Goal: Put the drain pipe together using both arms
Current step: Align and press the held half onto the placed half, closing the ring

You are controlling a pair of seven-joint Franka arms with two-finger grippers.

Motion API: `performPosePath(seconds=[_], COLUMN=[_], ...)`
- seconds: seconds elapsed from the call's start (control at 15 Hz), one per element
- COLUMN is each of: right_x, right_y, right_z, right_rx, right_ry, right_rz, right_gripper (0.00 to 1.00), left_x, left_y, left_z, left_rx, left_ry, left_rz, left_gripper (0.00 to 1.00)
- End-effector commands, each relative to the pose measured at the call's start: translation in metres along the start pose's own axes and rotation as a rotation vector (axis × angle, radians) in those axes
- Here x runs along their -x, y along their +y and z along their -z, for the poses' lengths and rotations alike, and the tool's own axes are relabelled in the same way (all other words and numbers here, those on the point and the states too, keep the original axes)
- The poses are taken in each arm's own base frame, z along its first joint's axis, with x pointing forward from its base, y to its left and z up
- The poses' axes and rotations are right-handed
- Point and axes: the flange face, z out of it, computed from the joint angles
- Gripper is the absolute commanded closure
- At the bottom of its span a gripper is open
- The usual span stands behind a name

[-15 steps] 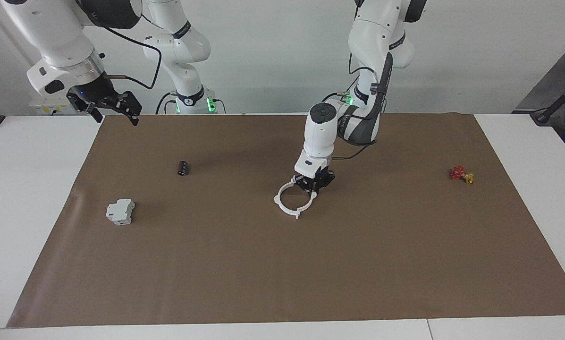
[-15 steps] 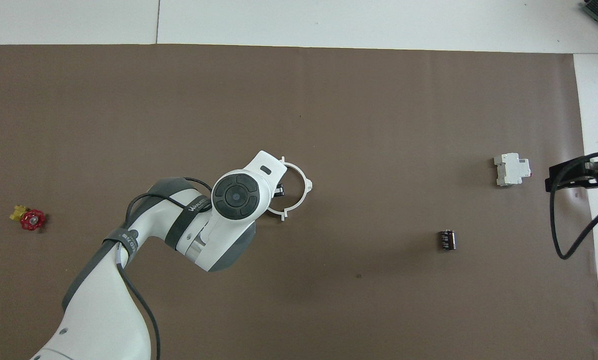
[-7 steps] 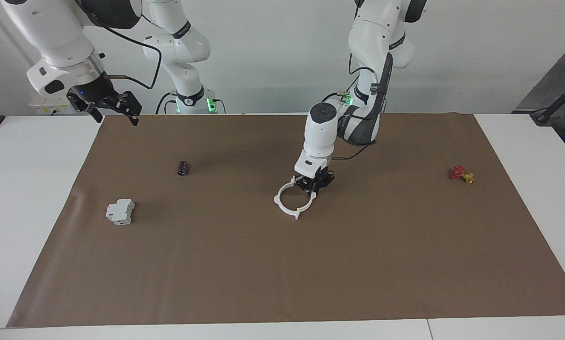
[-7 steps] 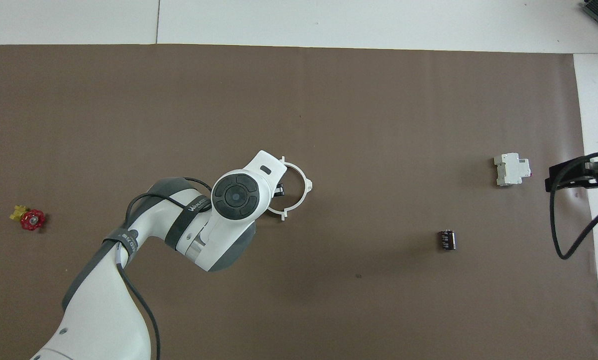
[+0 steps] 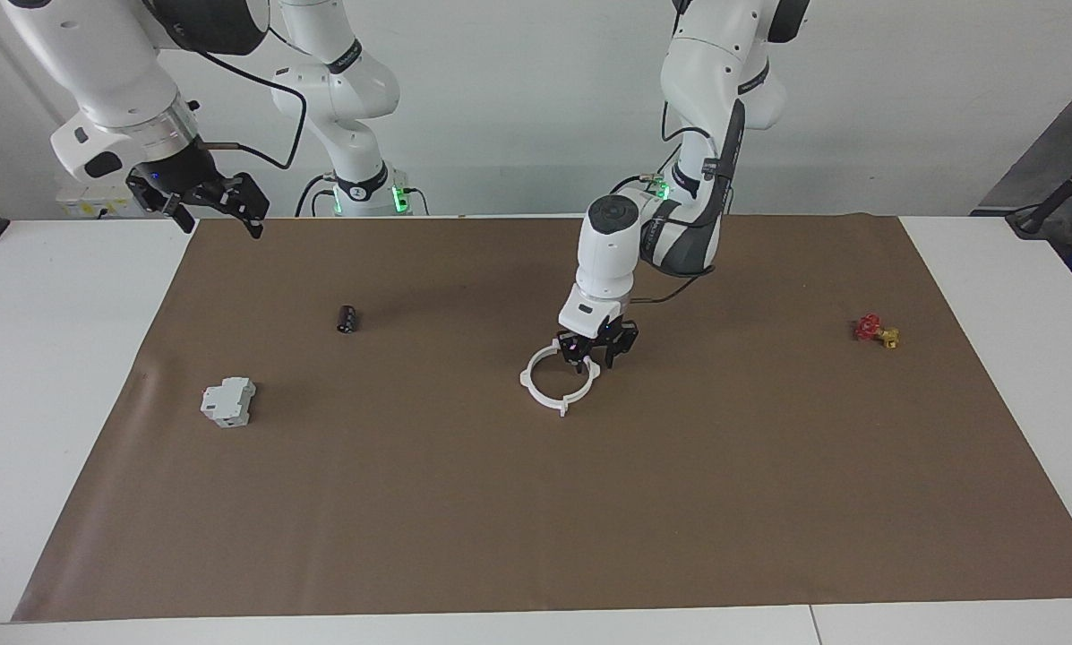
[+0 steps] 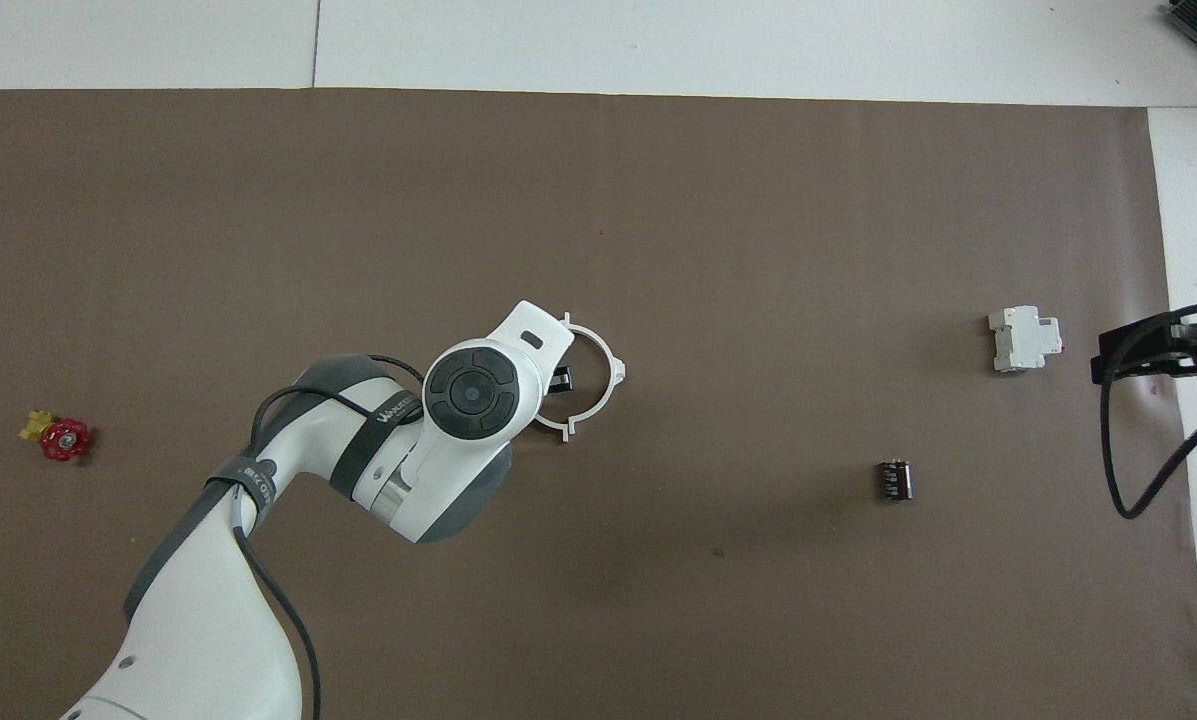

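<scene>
The drain pipe [image 5: 536,391] lies on the brown mat near the table's middle as one white ring with outer tabs; it also shows in the overhead view [image 6: 613,365]. My left gripper [image 5: 594,356] points down at the ring's rim on the side toward the left arm's end. It is open, with one finger on each side of the rim. From overhead the left wrist hides most of it, and only one finger [image 6: 561,378] shows inside the ring. My right gripper [image 5: 202,199] waits raised over the mat's edge at the right arm's end, open and empty.
A grey-white boxy block [image 5: 228,401] and a small black cylinder [image 5: 347,318] lie toward the right arm's end. A red-and-yellow valve piece [image 5: 876,331] lies toward the left arm's end. The brown mat [image 5: 536,520] covers most of the white table.
My left gripper has opened and let go of the ring's rim. The ring stays flat on the mat. The right arm has not moved.
</scene>
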Motion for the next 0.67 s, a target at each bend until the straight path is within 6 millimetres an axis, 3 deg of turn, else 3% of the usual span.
performPosePath(seconds=[0.0,0.6], right_x=[0.0065,0.0065], right_y=[0.0007,0.0007], right_z=[0.0016,0.0023], right_rx=[-0.008,-0.008], right_ry=[0.007,0.008], right_rz=[-0.007,-0.007], right_gripper=[0.00,0.00], left_x=[0.0025,-0.0015], left_y=[0.0006,-0.0032], left_z=[-0.0018,0.0009], left_rx=[-0.004,-0.021], left_ry=[0.015,0.003], left_rz=[-0.004,0.002], left_gripper=[0.00,0.00])
